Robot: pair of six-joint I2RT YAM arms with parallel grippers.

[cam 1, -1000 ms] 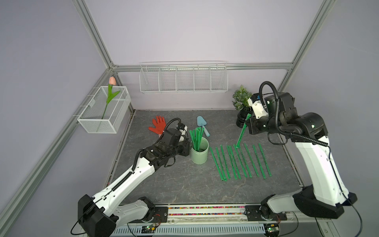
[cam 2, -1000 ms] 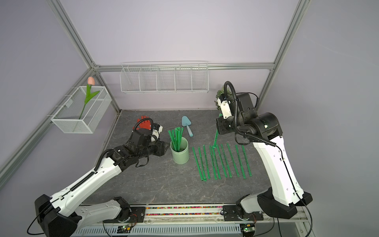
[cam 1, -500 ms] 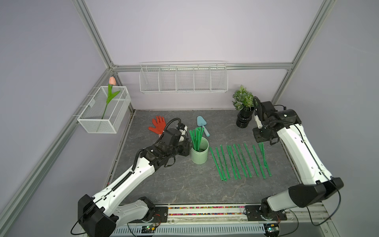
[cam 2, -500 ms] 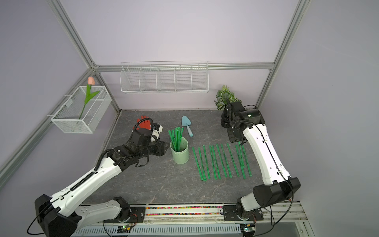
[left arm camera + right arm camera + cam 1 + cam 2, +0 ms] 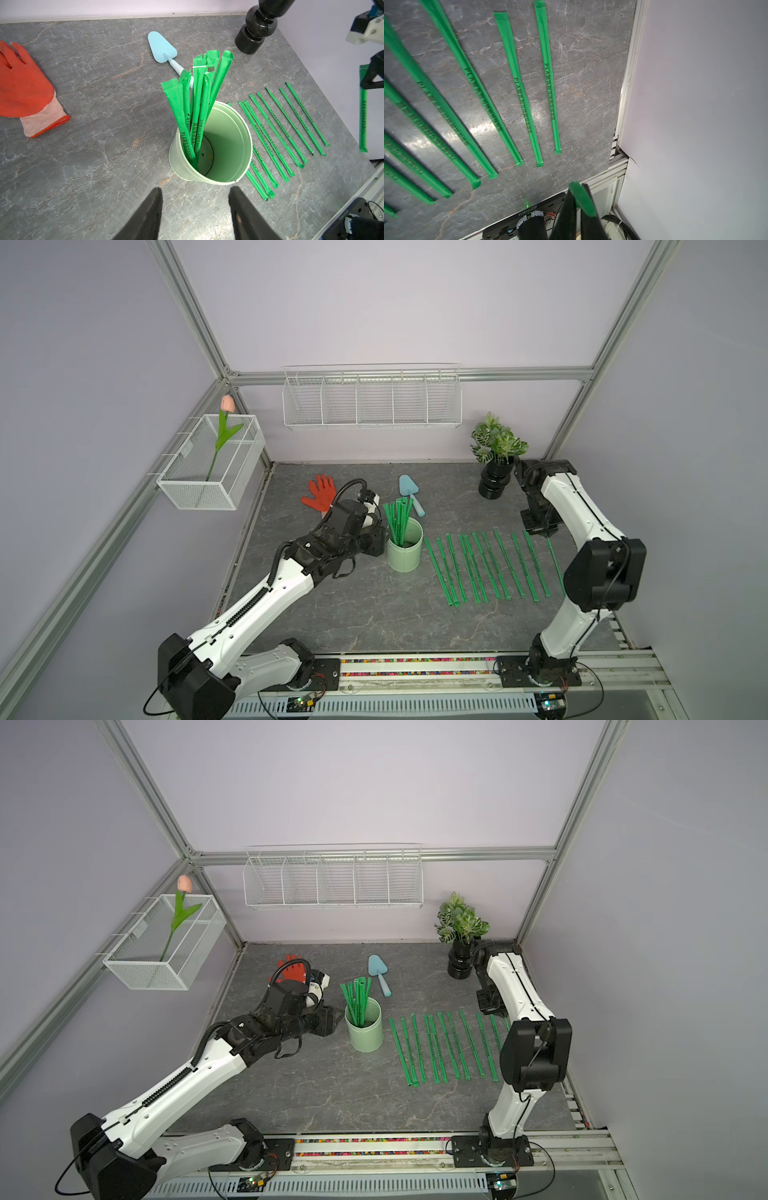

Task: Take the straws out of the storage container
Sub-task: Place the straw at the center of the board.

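Note:
The storage container, a pale mint cup, stands mid-table with several green straws leaning in it. More straws lie in a row to its right. My left gripper is open just beside the cup's left wall, with nothing between its fingers. My right gripper is shut on one straw, low over the right end of the row.
A red glove and a blue trowel lie behind the cup. A potted plant in a black pot stands at the back right, close to my right arm. White wire baskets hang on the walls. The right wall is close to the row.
My right arm has swung from high above the row down to its right end, carrying the straw low to the table. The left arm has stayed put.

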